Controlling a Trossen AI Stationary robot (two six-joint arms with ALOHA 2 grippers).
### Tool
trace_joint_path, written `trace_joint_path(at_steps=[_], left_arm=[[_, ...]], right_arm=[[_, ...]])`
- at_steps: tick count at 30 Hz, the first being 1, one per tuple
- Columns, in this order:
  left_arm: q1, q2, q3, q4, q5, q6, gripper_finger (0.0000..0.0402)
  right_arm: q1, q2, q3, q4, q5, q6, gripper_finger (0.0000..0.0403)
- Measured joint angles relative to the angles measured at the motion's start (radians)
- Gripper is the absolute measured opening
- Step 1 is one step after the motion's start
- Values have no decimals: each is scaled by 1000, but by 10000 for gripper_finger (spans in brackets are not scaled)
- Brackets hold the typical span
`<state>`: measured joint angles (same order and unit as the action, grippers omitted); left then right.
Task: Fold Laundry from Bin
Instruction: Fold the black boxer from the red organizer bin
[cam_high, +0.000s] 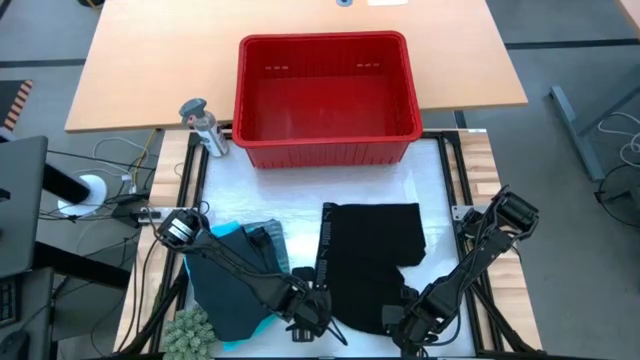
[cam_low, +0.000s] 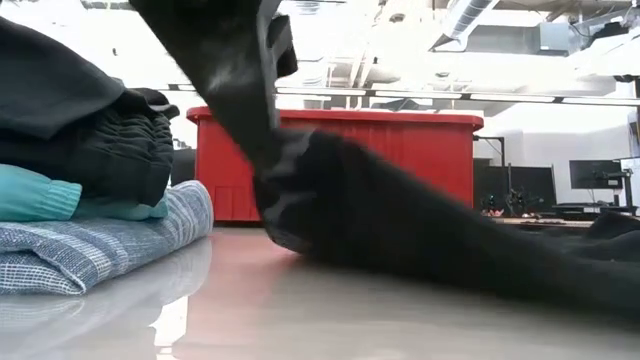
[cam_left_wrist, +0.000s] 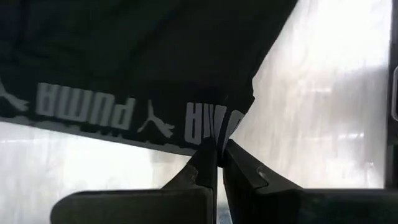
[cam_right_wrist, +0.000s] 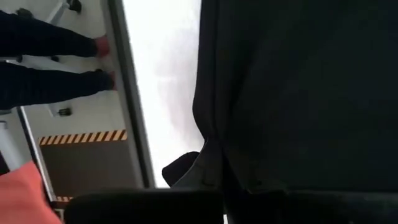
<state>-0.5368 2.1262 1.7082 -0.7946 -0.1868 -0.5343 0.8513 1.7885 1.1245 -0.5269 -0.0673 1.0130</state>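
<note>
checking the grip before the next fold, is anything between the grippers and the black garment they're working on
Nothing visible is in the way. The left gripper is shut on the logo waistband of the black garment at the near table edge. The right gripper sits at the garment's other near corner with cloth against it, though its grip is hidden. The folded pile lies beside, left.

Bright overhead light glares off the glossy white desk (cam_high: 330, 185). In the low view, the near black cloth garment (cam_low: 400, 220) is blurred, and the ceiling is washed out.
</note>
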Motion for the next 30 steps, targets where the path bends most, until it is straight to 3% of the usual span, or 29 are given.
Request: trace_joint_path(at_steps=[15, 30], left_arm=[[78, 0, 159, -123, 43, 1, 0], [144, -2, 281, -335, -67, 117, 0]], right_arm=[[-45, -3, 216, -348, -36, -75, 15], [-146, -4, 375, -769, 98, -7, 15]])
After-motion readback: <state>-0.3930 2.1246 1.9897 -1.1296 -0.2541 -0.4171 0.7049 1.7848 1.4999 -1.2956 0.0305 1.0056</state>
